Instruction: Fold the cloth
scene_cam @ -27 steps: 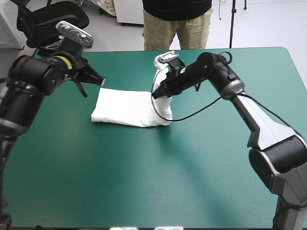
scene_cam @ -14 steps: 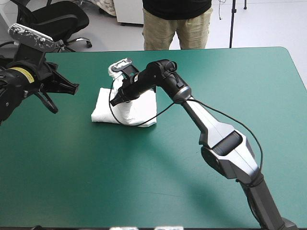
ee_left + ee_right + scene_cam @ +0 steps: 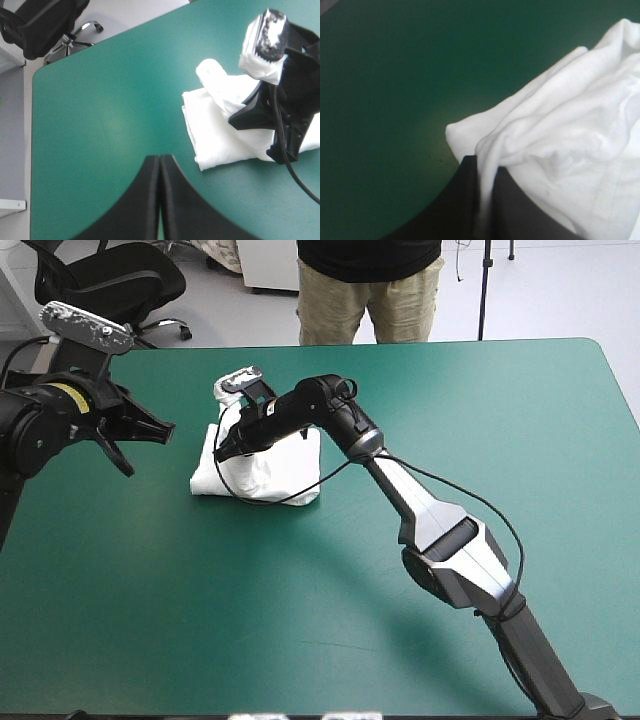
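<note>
Here we see the T-shirt (image 3: 280,475) as a folded bundle lying toward ten o'clock on the teal-green surface (image 3: 400,570). Our right jaws pinch a raised fold of it at its eleven o'clock corner. Our left jaws are pressed together on nothing, hovering at nine o'clock of the bundle, apart from it.

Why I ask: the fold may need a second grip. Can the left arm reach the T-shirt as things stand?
Probably yes: only bare teal-green cover lies between the shut left tool and the T-shirt; the right tool grips it farther along.
</note>
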`<control>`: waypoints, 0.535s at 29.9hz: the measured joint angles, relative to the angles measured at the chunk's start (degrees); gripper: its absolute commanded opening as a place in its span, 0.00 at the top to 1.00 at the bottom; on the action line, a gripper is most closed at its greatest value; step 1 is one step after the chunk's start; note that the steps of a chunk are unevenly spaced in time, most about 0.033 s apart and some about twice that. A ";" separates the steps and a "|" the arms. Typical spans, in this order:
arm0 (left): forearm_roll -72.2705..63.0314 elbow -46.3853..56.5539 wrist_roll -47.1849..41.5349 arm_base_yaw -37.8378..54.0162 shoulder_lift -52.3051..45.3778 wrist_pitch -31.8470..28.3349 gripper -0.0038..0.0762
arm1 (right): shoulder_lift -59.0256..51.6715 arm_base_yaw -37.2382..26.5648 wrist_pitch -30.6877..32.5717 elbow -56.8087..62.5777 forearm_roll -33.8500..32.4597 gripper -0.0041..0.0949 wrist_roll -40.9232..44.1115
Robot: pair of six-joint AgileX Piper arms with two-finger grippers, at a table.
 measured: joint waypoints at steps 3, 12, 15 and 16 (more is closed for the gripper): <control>-0.58 0.00 -0.23 0.00 1.03 0.00 0.97 | 0.00 0.00 -0.66 -0.19 2.54 0.71 -3.00; -1.82 0.00 -0.41 0.00 1.33 0.00 0.97 | 0.00 0.00 -0.77 -0.30 9.68 0.29 -9.57; -1.82 0.00 -0.41 0.00 1.20 0.00 0.97 | -0.13 -0.50 0.68 -0.30 7.36 0.39 -6.83; -1.82 0.00 -0.41 0.00 1.15 0.00 0.97 | -0.18 -0.88 1.54 -0.30 6.97 0.42 -6.16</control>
